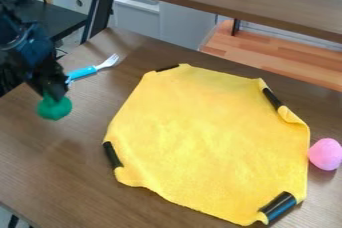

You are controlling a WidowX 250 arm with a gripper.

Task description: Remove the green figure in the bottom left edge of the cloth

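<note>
Brown table (pixel 47 172), yellow cloth (pixel 207 137), green figure (pixel 55 108) (seemingly round) held in tool (pixel 55 93)

A gap by the cloth (pixel 207 137)
A hand fits between the blue fork (pixel 83 73) and the cloth. A pink ball (pixel 325 154) blocks part of the other side.

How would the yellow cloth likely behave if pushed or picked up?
The cloth is probably floppy: its right edge folds over on itself. It looks thin and flat, so likely light for its size. The black pieces at its edge look like short tubes, and a push may wrinkle it rather than slide it.
</note>
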